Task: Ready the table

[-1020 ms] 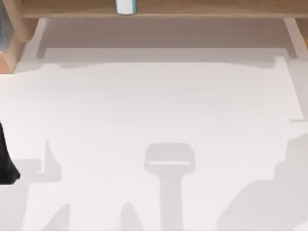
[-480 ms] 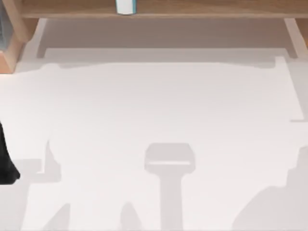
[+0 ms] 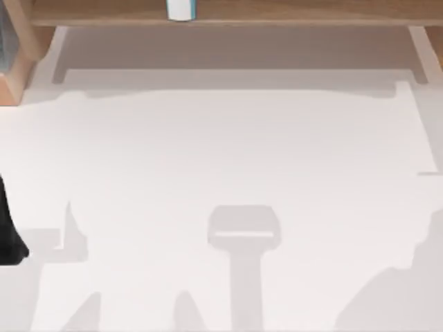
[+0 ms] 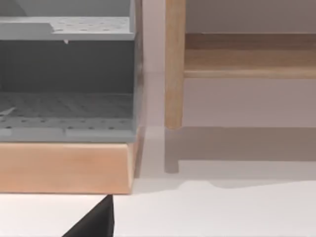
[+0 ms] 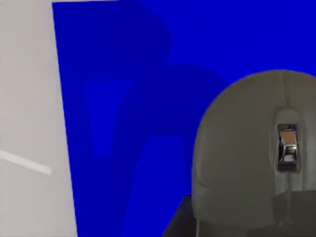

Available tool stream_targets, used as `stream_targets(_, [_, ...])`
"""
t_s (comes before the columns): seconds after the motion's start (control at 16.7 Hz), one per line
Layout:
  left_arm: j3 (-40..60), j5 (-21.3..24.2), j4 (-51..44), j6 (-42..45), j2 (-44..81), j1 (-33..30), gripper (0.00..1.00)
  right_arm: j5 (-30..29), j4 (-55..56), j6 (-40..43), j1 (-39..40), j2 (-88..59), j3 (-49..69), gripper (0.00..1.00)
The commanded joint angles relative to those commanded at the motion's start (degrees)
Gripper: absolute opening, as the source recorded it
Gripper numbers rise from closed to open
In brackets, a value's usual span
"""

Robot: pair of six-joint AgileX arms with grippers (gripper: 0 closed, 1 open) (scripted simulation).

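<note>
The table (image 3: 228, 145) is a broad, plain white top, and its surface also shows in the left wrist view (image 4: 222, 212) and the right wrist view (image 5: 24, 98). A black part of my left gripper (image 3: 8, 238) sits at the table's left edge, low over the surface; its dark tip (image 4: 94, 223) faces a wooden-based rack. My right gripper (image 5: 178, 223) shows as a dark piece close over a grey computer mouse (image 5: 242, 153) lying on a blue mat (image 5: 123, 98). Whether it touches the mouse is hidden.
A wooden shelf (image 3: 277, 12) runs along the far edge, with a small white and teal object (image 3: 180, 8) on it. A grey perforated rack (image 4: 64, 89) on a wooden base (image 4: 64, 168) stands at the far left, beside a wooden post (image 4: 174, 64).
The right arm's shadow at the lower right of the top view has drawn back toward the right edge. The left arm has stayed still.
</note>
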State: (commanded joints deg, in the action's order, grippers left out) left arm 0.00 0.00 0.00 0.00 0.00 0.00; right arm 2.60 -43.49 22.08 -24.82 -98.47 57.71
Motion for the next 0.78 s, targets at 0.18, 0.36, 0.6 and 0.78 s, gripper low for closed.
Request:
stream_targets(0.18, [0.0, 0.0, 0.0, 0.0, 0.0, 0.0, 1.00, -0.6, 2.0, -1.0, -1.5, -0.2, 0.3, 0.00])
stream_targets(0.36, [0.0, 0.0, 0.0, 0.0, 0.0, 0.0, 1.00, -1.3, 3.9, -1.9, -2.6, 0.8, 0.0, 0.00])
stream_targets(0.6, [0.0, 0.0, 0.0, 0.0, 0.0, 0.0, 1.00, -3.1, 5.9, -3.2, -4.2, 2.2, -0.1, 0.00])
stream_targets(0.78, [0.0, 0.0, 0.0, 0.0, 0.0, 0.0, 1.00, -4.1, 6.4, -4.1, -5.0, 2.9, -0.5, 0.00])
